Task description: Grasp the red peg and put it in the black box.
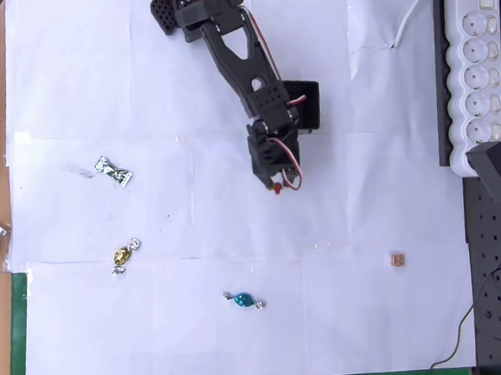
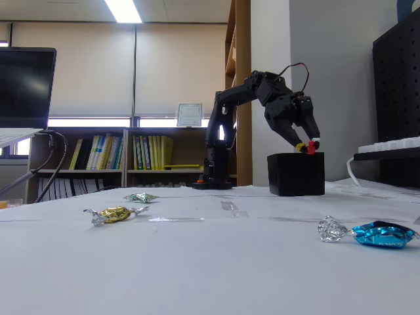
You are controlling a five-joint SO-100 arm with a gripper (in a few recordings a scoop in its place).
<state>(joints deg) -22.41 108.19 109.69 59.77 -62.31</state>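
Item under handling: the tiny round red peg (image 2: 311, 147), showing as a small bright red dot with a yellow bit just beside it, is sitting pinched at the tip of the black two-finger pincer (image 2: 309, 146), which is closing tightly around it with a gap visible between the fingers. In the fixed view, right of centre, the peg is hanging in the air just above the top rim of the small square black plastic box (image 2: 296, 174), near the box's right-hand edge as that view shows it. In the overhead view, centre of the frame, the pincer (image 1: 278, 185) is pointing downward in the picture, with a speck of red at its tip (image 1: 278, 190), while the box (image 1: 307, 107) is lying partly under the arm, a little above and to the right of the tip. Progress, as judged: the grasp and lift appear done; placing is outstanding, since the peg is not yet inside the walls. The tip is not yet directly over the opening, as the overhead view is showing it short of the box. Other stock on the white paper-covered surface (image 1: 95, 87): a green wrapped candy (image 1: 113, 170), a gold wrapped candy (image 1: 124, 256), a blue wrapped candy (image 1: 244, 301), and a small tan wooden cube (image 1: 399, 261), all well apart from the box.
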